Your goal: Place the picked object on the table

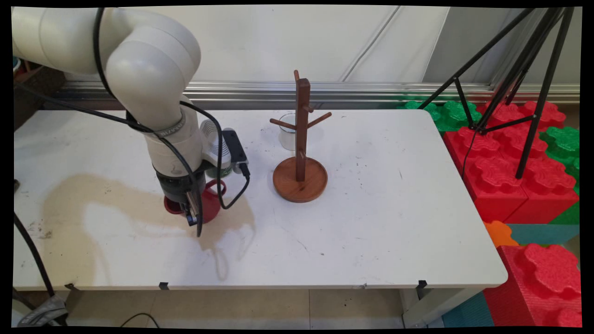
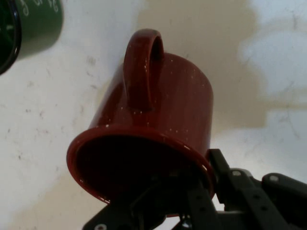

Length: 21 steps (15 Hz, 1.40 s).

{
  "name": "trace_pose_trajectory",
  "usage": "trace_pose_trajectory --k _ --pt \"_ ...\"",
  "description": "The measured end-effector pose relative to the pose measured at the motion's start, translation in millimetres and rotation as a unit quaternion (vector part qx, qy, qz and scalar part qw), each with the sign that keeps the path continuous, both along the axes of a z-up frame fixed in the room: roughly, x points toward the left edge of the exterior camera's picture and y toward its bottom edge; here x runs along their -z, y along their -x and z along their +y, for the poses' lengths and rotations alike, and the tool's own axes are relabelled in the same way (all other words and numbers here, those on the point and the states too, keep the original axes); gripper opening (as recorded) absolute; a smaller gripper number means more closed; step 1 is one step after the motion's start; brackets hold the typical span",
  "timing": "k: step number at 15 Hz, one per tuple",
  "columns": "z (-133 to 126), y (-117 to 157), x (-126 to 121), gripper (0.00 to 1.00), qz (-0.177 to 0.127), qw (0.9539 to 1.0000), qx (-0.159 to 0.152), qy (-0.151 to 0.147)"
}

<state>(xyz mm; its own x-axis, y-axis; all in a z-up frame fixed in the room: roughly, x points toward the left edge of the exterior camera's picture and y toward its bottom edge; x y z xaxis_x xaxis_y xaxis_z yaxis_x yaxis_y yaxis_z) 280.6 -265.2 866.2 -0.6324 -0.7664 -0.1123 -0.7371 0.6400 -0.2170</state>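
One red mug fills most of the hand view, speckled with pale flecks, its handle on the side turned toward the camera and its rim nearest the gripper. The gripper's black fingers straddle the mug's rim, one finger against the outer wall and the other down inside the mouth, so the gripper is clamped on the mug's rim. In the main view the red mug sits under the arm's wrist, at the left of the white table, in the arm's broad tan shadow, which falls across the table.

Just behind the red mug stands a dark green mug, largely hidden by the wrist in the main view and seen only at the hand view's upper left corner. To the right of the red mug, well apart from it, stands a wooden mug tree on a round base, its pegs bare. A clear glass stands just behind the tree. Beyond the table's right end lie red and green foam blocks, with a black tripod standing on them.
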Motion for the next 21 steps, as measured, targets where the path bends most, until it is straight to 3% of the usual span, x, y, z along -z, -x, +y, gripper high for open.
trace_pose_trajectory --k 8,20,21 --pt "-3.0 1.7 8.9 0.00 -0.018 0.9995 -0.016 -0.019" --pt "-20.6 4.1 31.1 0.00 -0.026 0.9991 -0.016 -0.029" --pt "-21.4 4.7 31.9 1.00 -0.026 0.9991 -0.015 -0.029"
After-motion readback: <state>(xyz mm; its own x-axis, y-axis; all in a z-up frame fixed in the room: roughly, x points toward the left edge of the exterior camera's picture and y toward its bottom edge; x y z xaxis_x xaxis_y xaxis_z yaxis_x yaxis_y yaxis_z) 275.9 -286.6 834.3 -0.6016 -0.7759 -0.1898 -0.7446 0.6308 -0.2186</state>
